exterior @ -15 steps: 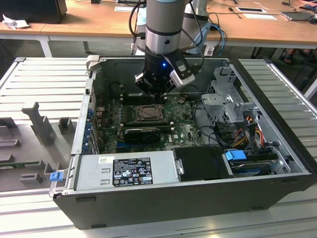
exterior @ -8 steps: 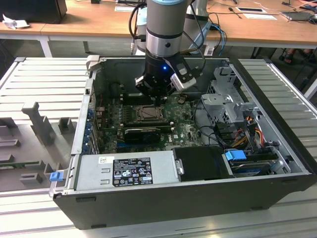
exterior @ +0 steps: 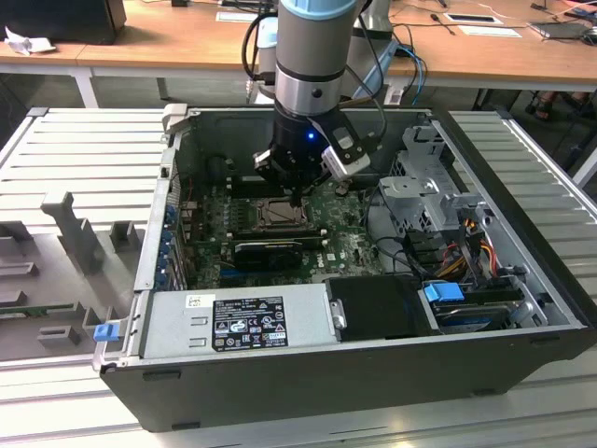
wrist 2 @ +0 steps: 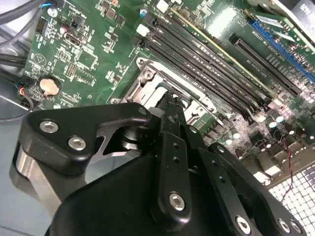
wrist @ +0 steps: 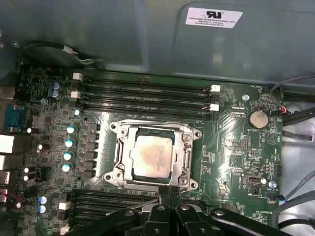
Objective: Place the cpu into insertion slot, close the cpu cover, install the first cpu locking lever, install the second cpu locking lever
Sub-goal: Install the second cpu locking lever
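gripper (wrist: 170, 196): fingers were pressed together with nothing between them, tips hanging right at the near edge of the socket frame; in the exterior view the gripper (exterior: 297, 196) was down inside the open case, just over the board

cpu cover (wrist: 184, 162): right in front of the fingertips, lying flat down over the chip, silvery frame with the square window showing the metal top through it

cpu (wrist: 153, 156): just past the fingertips, sitting flat in the socket under the cover, dull grey lid with a brownish smudge on it

insertion slot (wrist: 118, 169): the whole socket sat directly beyond the tips on the green board; in the second wrist view the insertion slot (wrist 2: 147, 81) peeked out just beyond the closed fingers

locking levers: honestly couldn't tell from these shots whether they were latched or not

memory slots (wrist: 142, 96): further out, on the far side of the socket from the gripper, four long black ones side by side; another bank sat close by the fingers on the near side

coin battery (wrist: 257, 118): off to one side of the socket, further from the tips than the chip

case wall (wrist: 123, 39): furthest away, plain grey metal behind the far memory slots
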Tool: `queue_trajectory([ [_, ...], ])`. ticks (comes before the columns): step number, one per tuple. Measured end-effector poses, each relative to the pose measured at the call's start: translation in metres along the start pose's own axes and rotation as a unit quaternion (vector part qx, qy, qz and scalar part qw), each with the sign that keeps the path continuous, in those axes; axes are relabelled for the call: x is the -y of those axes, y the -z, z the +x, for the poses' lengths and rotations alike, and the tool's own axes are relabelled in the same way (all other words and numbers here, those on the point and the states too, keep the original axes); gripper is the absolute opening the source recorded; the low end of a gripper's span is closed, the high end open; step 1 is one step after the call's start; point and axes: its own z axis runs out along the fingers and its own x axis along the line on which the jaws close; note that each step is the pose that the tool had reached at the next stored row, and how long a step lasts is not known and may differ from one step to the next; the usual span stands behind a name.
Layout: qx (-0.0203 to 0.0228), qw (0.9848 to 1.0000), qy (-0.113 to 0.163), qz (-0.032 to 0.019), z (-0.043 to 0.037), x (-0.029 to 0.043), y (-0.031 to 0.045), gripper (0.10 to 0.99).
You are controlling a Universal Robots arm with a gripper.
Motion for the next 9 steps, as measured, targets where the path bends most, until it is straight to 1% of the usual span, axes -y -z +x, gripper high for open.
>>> queue_trajectory([
  [6, 0.0000, 1.0000, 0.003, -0.0040, 0.0062, 0.0018, -0.0013, 0.106],
  [8, -0.0001, 1.0000, 0.004, -0.0062, 0.0071, 0.0041, -0.0025, 0.106],
  [9, -0.0001, 1.0000, 0.004, -0.0065, 0.0076, 0.0055, -0.0032, 0.106],
])
